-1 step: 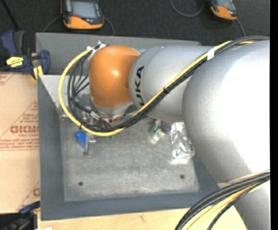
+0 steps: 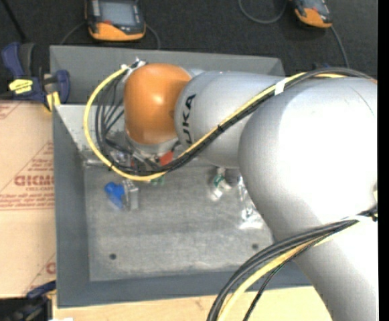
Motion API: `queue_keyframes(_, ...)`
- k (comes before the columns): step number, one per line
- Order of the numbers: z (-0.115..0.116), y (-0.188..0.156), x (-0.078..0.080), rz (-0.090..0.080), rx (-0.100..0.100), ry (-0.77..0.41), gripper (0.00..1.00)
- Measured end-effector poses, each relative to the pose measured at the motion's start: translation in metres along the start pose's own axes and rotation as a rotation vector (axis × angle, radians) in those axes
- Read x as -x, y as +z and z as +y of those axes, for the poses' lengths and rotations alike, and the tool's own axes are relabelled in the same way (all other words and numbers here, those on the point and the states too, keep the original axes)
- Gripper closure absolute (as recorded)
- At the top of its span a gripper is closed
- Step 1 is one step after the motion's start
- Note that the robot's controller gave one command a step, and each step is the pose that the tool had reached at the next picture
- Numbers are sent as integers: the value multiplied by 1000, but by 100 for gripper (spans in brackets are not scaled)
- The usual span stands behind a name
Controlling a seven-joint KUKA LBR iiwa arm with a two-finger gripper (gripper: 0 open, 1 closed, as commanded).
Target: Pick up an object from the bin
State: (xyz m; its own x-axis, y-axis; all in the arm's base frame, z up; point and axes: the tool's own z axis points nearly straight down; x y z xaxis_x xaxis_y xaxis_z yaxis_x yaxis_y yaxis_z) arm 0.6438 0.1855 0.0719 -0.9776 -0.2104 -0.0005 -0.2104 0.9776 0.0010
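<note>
My gripper [image 2: 132, 194] reaches down from under the orange wrist cover to the bin floor in the left half of the bin. A small blue object [image 2: 116, 194] lies on the floor right beside it, on its left, touching or nearly touching it. Whether the blue object is held I cannot tell. A small shiny clear thing with a green tinge [image 2: 217, 185] lies to the right, near the middle of the bin.
A crumpled clear piece [image 2: 249, 214] lies at the right, partly under the arm. The big grey arm hides the bin's back and right side. The bin's left wall stands close to the blue object.
</note>
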Motion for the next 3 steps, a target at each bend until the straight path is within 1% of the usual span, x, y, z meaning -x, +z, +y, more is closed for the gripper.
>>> queue_keyframes(1, -1, -4, 3, -11, 0, 3, 100)
queue_keyframes(2, 50, -51, 19, -11, 3, -8, 100)
queue_keyframes(3, 47, -48, 17, -4, 1, -3, 0)
